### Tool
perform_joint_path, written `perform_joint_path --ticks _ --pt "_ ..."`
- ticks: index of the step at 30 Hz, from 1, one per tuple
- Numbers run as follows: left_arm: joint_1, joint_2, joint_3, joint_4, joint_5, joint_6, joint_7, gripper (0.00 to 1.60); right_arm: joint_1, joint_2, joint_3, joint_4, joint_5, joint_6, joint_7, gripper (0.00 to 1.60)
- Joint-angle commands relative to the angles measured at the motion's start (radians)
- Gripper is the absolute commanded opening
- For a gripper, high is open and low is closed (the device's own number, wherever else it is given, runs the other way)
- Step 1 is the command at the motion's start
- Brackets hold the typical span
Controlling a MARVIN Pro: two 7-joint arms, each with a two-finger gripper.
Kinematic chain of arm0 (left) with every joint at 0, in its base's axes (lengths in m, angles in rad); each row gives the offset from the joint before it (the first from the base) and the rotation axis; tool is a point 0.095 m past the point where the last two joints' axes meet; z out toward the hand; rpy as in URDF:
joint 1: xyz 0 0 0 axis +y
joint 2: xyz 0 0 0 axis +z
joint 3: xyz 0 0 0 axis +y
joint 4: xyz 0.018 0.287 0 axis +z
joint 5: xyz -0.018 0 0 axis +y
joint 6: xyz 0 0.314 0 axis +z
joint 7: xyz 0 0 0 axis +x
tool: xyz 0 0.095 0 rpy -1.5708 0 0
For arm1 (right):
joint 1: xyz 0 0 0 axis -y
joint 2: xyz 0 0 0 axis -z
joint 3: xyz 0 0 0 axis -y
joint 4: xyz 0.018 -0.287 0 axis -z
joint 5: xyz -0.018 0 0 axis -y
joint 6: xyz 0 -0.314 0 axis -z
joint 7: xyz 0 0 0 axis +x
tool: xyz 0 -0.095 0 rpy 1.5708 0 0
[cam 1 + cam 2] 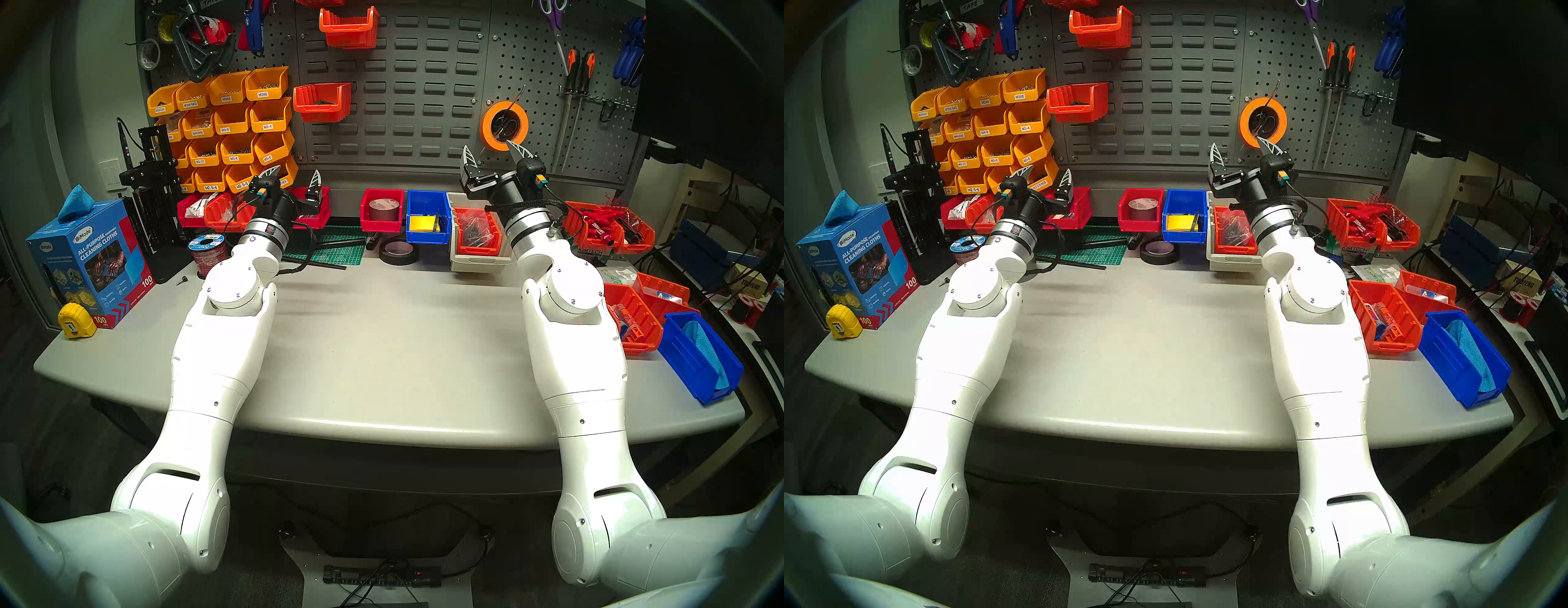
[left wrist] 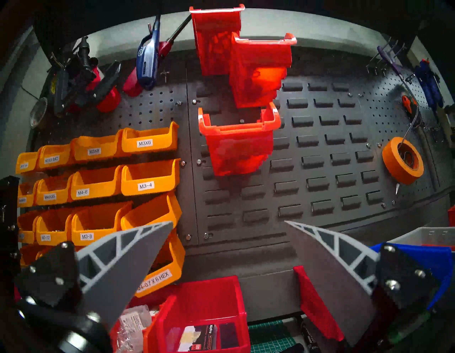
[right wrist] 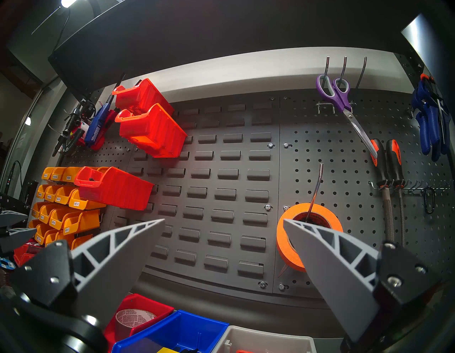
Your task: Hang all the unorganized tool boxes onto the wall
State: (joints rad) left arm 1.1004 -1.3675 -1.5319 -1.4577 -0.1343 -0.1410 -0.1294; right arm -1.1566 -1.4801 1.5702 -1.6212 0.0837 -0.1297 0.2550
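Head stereo left view: two orange-red ribbed plastic bins hang on the dark grey louvred metal wall panel (image 1: 424, 85). The upper hung bin (image 1: 348, 26) sits near the panel's top left corner; the lower hung bin (image 1: 322, 102) is below it, slightly further left, just beside the block of small yellow-orange labelled bins (image 1: 229, 127) on the left pegboard. In the wrist views a third orange-red bin (image 3: 142, 95) shows at the panel's very top, above the upper hung one.

Below the panel, on the grey worktable (image 1: 382, 339), a bright red open-top plastic bin holding a tape roll (image 1: 382, 210) stands against the panel's foot, touching a blue plastic bin (image 1: 427, 216) on its right. Further left along the panel's foot, more red bins (image 1: 220, 210) sit partly behind the left gripper (image 1: 293, 177).

Left gripper: released, fingers spread wide, nothing between them, hovering low in front of the panel's lower left corner. Right gripper (image 1: 494, 153): also released and empty, fingers splayed, raised before the panel's lower right edge, close to the orange tape roll hung on a hook (image 1: 504, 126).

Right of the panel, well apart from it, an orange-red bin with small items (image 1: 632, 322) and a long blue bin with a blue cloth (image 1: 700, 356) rest on the table edge.
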Motion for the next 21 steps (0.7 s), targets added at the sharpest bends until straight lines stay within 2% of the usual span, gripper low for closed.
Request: perform_joint_path --ticks 1,7,17,18,19,21 --pt "0.056 0.032 -0.035 -0.129 -0.012 0.025 -0.005 1.6 0.01 0.0 0.001 -0.011 0.0 -0.003 -0.001 1.6" --pt "0.099 0.049 -0.06 -0.193 -0.024 0.064 -0.011 1.6 0.01 0.0 0.001 -0.011 0.0 -0.003 -0.001 1.6" --pt "0.184 0.086 -0.112 -0.35 -0.054 0.193 -0.038 1.6 0.01 0.0 0.002 -0.012 0.0 -0.003 -0.001 1.6" --pt "0.212 0.088 -0.121 -0.405 -0.06 0.224 -0.037 1.6 0.01 0.0 0.002 -0.012 0.0 -0.003 -0.001 1.6" --pt "0.187 0.09 -0.119 -0.351 -0.063 0.218 -0.045 1.6 0.01 0.0 0.002 -0.012 0.0 -0.004 -0.001 1.6" --pt "0.22 0.095 -0.131 -0.415 -0.071 0.263 -0.048 1.6 0.01 0.0 0.002 -0.012 0.0 -0.004 -0.001 1.6"
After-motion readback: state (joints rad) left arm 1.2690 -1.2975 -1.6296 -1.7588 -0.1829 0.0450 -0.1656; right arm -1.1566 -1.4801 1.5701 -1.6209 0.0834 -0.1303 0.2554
